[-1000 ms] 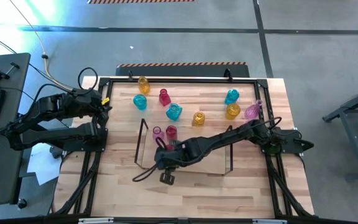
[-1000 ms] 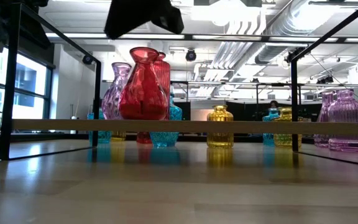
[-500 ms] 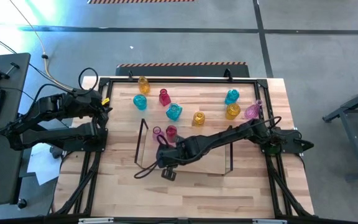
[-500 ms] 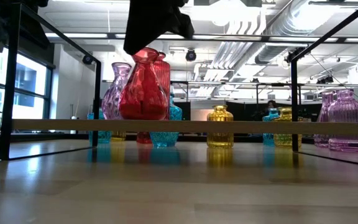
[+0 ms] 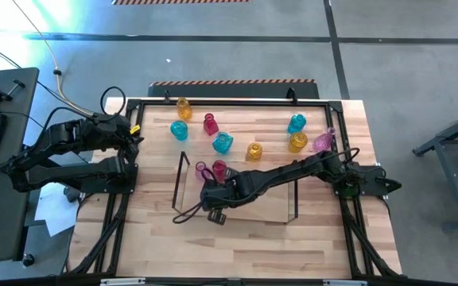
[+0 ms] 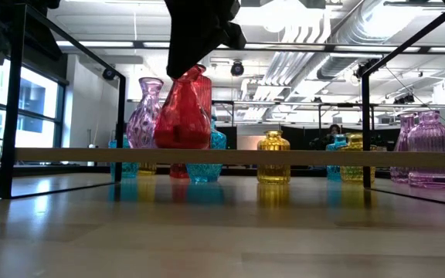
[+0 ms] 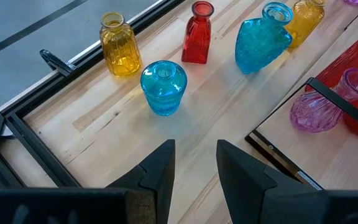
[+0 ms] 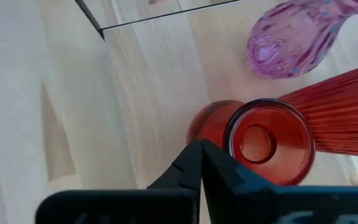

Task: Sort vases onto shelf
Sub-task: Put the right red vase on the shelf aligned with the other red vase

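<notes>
The shelf lies mid-table with dark frames at both short ends. On its left end stand a pink vase, a ribbed red vase and a round red vase, which is tilted. My right gripper is shut, with its fingertips at the round red vase's mouth. Over the table's left edge, my left gripper hangs open with nothing between its fingers. It faces loose vases: yellow, cyan and red. My right gripper's shut fingertips rest against the outside of the round red vase's rim. They come from above, slanting down. The vase leans, its mouth toward the table's right, with its base on the shelf.
More loose vases stand on the far half of the table: cyan, yellow, cyan, yellow and pink. A black metal frame runs around the table. The shelf's right part is bare.
My right gripper has tipped steeper and come down onto the round red vase's mouth, staying shut. The vase has tipped: its mouth now leans toward the table's right while its base stays on the shelf.
</notes>
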Controlling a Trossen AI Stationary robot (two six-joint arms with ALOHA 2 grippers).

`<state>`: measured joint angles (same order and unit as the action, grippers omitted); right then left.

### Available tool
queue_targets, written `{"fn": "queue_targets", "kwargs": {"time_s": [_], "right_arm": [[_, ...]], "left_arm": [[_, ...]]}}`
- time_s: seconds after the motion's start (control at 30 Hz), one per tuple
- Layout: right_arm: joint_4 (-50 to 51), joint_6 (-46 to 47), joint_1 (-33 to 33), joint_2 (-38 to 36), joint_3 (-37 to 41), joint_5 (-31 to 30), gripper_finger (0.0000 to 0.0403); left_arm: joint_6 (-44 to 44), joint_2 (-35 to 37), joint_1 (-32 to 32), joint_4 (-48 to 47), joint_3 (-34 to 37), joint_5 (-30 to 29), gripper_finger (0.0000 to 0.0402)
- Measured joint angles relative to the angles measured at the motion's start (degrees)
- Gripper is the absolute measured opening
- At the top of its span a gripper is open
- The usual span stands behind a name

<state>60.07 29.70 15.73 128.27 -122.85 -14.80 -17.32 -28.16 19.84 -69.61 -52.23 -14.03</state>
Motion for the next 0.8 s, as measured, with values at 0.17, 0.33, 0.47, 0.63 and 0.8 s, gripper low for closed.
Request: {"fn": "queue_targets", "kwargs": {"time_s": [0.17,0.33,0.47,0.63,0.8], "right_arm": [[0.2,-0.4,-0.2,0.0,0.0,-1.2,0.0000],[0.4,-1.5,-0.8,0.0,0.0,-1.3,0.0000],[0.4,-1.7,-1.2,0.0,0.0,-1.3,0.0000],[0.6,-1.9,-1.3,0.0,0.0,-1.3,0.0000],[1.0,-2.3,-1.4,0.0,0.0,-1.3,0.0000]], "left_arm": [[0.0,0.0,0.0,0.0,0.0,0.0,0.0111],[0.0,0.0,0.0,0.0,0.0,0.0,0.0111],[0.0,0.0,0.0,0.0,0.0,0.0,0.0111],[0.0,0.0,0.0,0.0,0.0,0.0,0.0111],[0.0,0.0,0.0,0.0,0.0,0.0,0.0111]]}}
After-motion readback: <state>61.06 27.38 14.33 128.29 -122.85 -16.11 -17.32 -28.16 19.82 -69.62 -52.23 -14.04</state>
